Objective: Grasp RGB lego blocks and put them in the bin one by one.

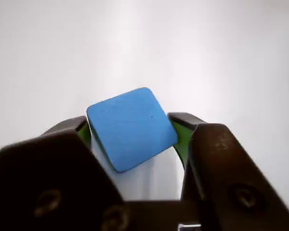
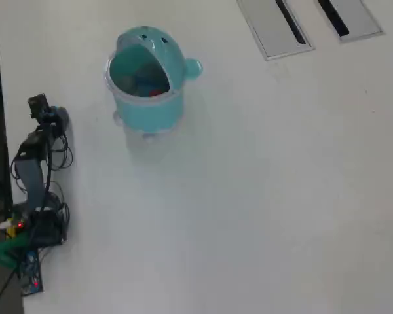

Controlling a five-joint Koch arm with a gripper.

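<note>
Wrist view: claw (image 1: 133,134) clamped on the blue block (image 1: 131,129), green-lined jaws pressing its left and right sides, block turned diamond-wise. Plain white table (image 1: 221,53) beyond it, nothing else showing there.

Overhead view: arm (image 2: 39,163) sits at the left edge of the table (image 2: 262,196), wrist pointing toward the far side. The claw itself is too small and dark here to read, and the blue block can't be picked out in this view. The teal whale bin (image 2: 146,78) stands on the table to the right of and a little beyond the arm's tip, near it but apart, mouth open. Inside it something red (image 2: 156,92) shows low at the near rim, plus a darker bluish patch I can't identify. No loose blocks visible anywhere on the table. Two grey slotted panels (image 2: 275,26) at the far right.

Progress judgement: red block likely already binned; yellow-green block not visible, possibly in the bin too, can't tell. Blue is gripped but not yet over the bin, so carry and drop remain.
</note>
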